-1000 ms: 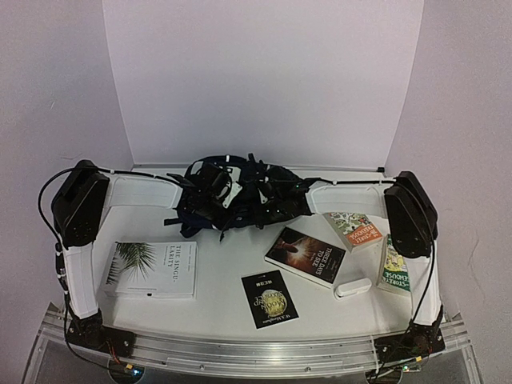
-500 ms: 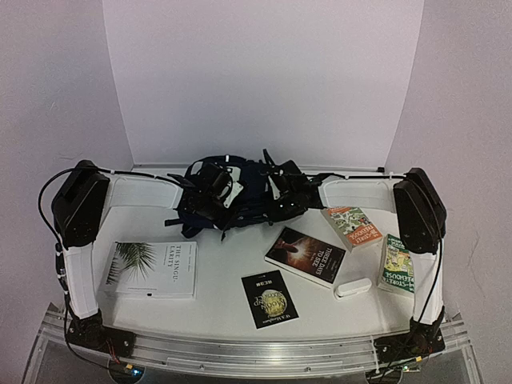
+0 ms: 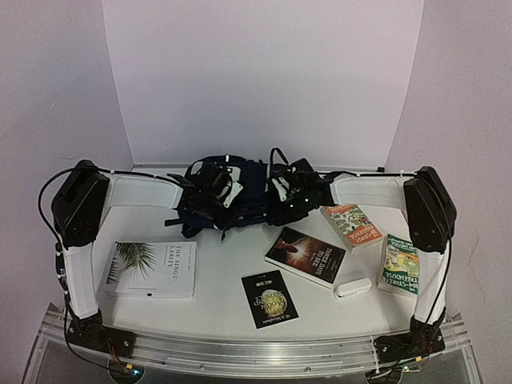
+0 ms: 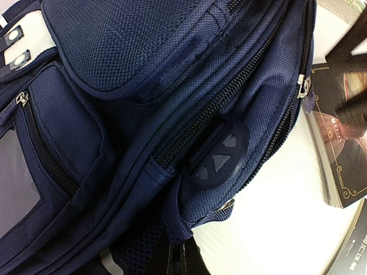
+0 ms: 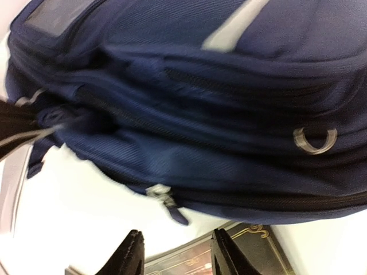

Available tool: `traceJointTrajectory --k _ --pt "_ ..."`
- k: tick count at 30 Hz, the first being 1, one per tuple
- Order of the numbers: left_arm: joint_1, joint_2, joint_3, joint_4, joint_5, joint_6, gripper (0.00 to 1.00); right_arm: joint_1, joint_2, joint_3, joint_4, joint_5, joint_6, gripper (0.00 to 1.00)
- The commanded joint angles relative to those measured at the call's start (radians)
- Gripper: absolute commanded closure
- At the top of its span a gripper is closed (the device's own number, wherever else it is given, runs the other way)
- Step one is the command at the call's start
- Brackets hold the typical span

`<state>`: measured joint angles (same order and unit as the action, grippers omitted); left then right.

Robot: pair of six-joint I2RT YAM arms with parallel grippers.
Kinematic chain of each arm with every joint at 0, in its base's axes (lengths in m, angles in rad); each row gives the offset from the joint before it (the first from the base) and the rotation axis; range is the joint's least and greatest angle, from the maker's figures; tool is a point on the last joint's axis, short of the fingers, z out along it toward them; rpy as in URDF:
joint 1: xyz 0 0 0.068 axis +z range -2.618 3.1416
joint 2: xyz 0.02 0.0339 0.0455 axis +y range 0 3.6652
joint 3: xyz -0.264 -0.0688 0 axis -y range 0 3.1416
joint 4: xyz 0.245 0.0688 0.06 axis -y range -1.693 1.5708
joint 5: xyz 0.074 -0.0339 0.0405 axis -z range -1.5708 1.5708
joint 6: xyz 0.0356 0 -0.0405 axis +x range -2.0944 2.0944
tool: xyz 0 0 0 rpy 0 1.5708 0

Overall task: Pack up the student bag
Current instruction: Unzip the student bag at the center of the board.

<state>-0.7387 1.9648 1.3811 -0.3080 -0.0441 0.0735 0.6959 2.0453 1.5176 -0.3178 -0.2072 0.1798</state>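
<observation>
The student bag (image 3: 250,180), dark navy, lies at the back middle of the table and fills both wrist views (image 4: 143,86) (image 5: 200,86). My left gripper (image 3: 210,196) is at the bag's left part, shut (image 4: 182,252) on a fold of its navy fabric just below a zip. At the bag's right end my right gripper (image 3: 286,200) stands open (image 5: 178,252), hovering just short of a zip's metal pull (image 5: 169,203) with nothing between the fingers.
A big white book (image 3: 152,270) lies front left. A dark book (image 3: 305,254), a small black book (image 3: 270,298) and a white case (image 3: 353,287) lie in front of the bag. Two colourful books (image 3: 352,226) (image 3: 399,264) lie at the right.
My right gripper has slid rightward along the bag, from near its middle to its right end, and its arm has swung back to the right. The left gripper kept its grip.
</observation>
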Motion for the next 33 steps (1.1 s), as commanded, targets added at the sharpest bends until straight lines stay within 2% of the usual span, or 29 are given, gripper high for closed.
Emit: traceJointTrajectory --k 1,4,12,28,33 --pt "0.003 -0.047 0.036 0.039 0.014 -0.02 1.0 0.004 -0.049 -0.015 0.015 -0.066 -0.039 0.56" --pt "0.002 -0.061 0.022 0.046 0.017 -0.017 1.0 0.001 -0.036 -0.005 0.015 -0.099 -0.046 0.5" --pt "0.003 -0.082 0.001 0.06 0.033 -0.018 1.0 -0.028 0.024 0.033 0.016 -0.106 -0.009 0.49" --pt "0.003 -0.078 0.011 0.066 0.04 -0.027 1.0 -0.029 0.137 0.108 0.045 -0.121 0.058 0.59" --pt "0.002 -0.077 0.011 0.065 0.041 -0.03 1.0 -0.029 0.145 0.119 0.052 -0.094 0.076 0.65"
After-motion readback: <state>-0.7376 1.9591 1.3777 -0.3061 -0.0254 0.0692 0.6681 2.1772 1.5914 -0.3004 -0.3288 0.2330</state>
